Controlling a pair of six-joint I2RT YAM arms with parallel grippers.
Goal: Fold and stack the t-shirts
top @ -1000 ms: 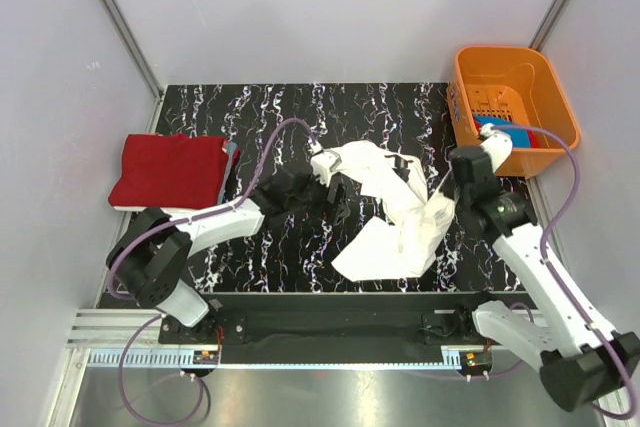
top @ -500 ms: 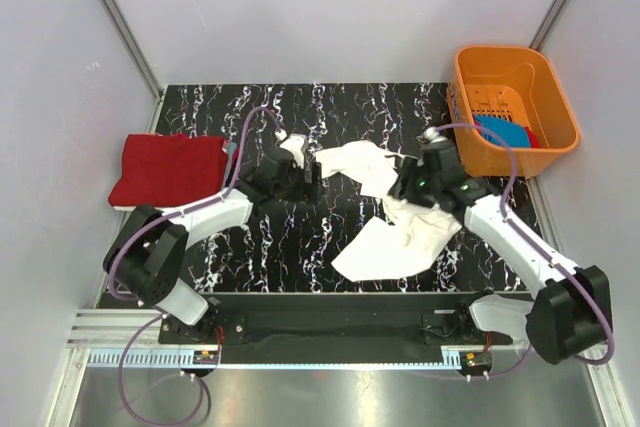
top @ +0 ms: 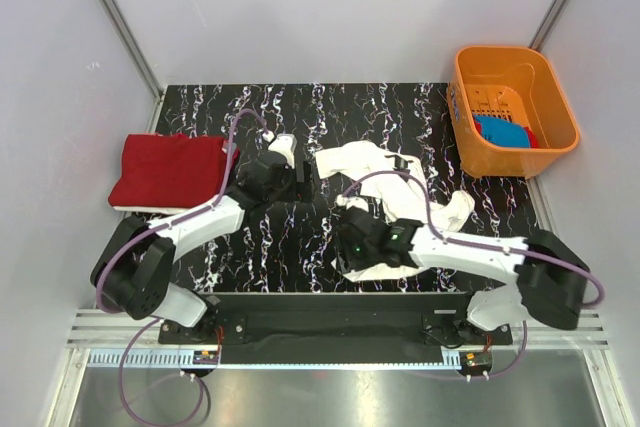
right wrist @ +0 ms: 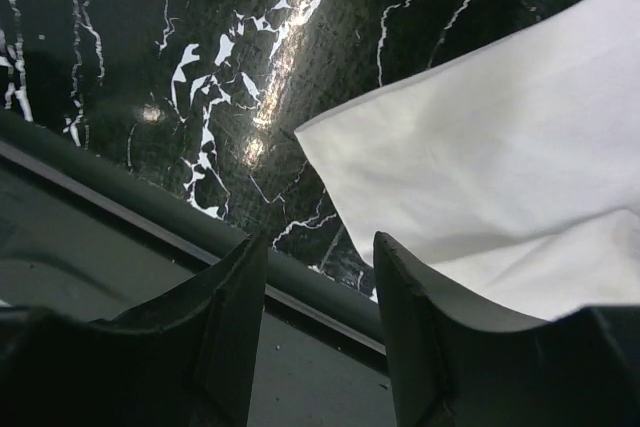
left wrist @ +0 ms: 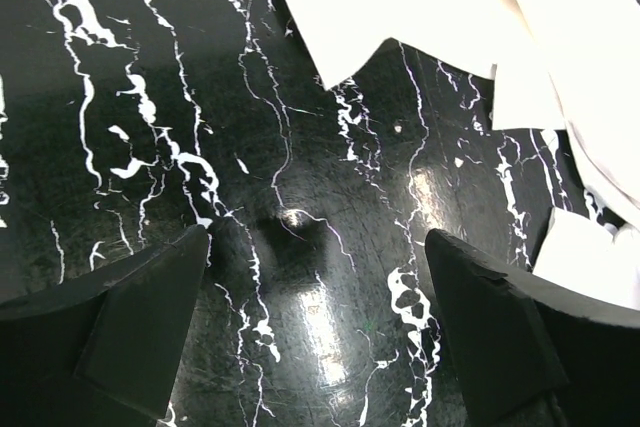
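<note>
A crumpled white t-shirt [top: 405, 197] lies mid-table. My left gripper [top: 306, 176] is just left of its far sleeve, jaws wide open over bare tabletop [left wrist: 318, 239], with the white t-shirt [left wrist: 400, 7] ahead and to the right. My right gripper [top: 348, 253] sits low at the shirt's near-left corner. It stands open [right wrist: 318, 245] with nothing between the fingers, and the white t-shirt [right wrist: 500, 147] is just beyond its right finger. A folded red t-shirt [top: 166, 169] rests at the table's left edge. A blue t-shirt [top: 505, 133] lies in the basket.
The orange plastic basket [top: 468, 92] stands at the back right corner. The table's near edge rail [right wrist: 150, 212] runs right under my right gripper. Grey walls enclose the black marbled tabletop [top: 300, 112] on three sides.
My right arm swung from the shirt's right side to its near-left corner, and its jaws went from shut to open. My left gripper drew back left off the shirt and opened a little wider.
</note>
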